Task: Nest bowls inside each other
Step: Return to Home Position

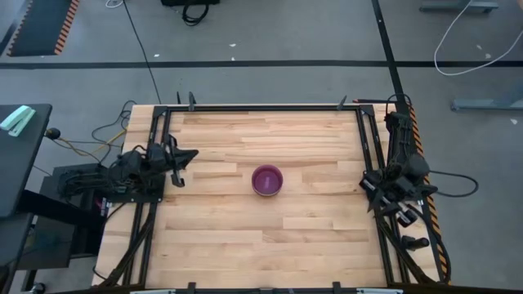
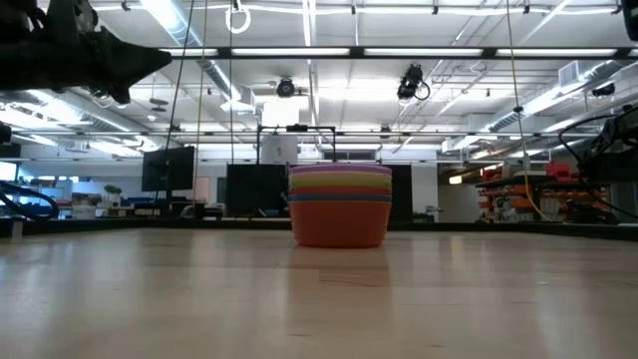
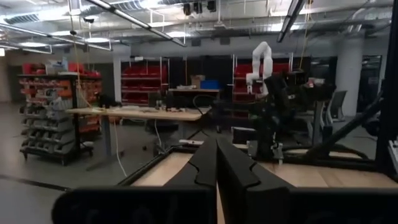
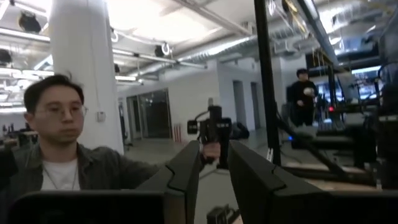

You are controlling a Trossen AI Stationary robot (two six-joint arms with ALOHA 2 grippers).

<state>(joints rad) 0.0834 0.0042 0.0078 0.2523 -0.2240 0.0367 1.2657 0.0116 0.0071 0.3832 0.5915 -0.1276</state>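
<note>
At the middle of the pale wooden-plank bench (image 1: 270, 237), well apart from every edge: one nested stack of small round glossy plastic bowls (image 2: 339, 204). Seen from above as a single circle, with only the topmost purple bowl (image 1: 267, 180) showing, hollow side up. Seen from bench height as upright and level, the broad orange bowl (image 2: 339, 227) lowest and resting on the wood, thin coloured rims banded above it, green and yellow among them, purple at the very top.

Left gripper (image 1: 185, 158) at the bench's left edge, aimed toward the middle, fingers (image 3: 199, 168) pressed together with no gap, gripping nothing. Right gripper (image 4: 214, 158) at the bench's right edge, its two dark fingers parted by a narrow gap, nothing between them. Both well apart from the stack, touching no bowl.

Beyond the right gripper, off the bench: a seated person in glasses (image 4: 59, 162) wearing a dark shirt over a white tee, and farther off a second person (image 4: 303, 93) standing in dark clothes.
</note>
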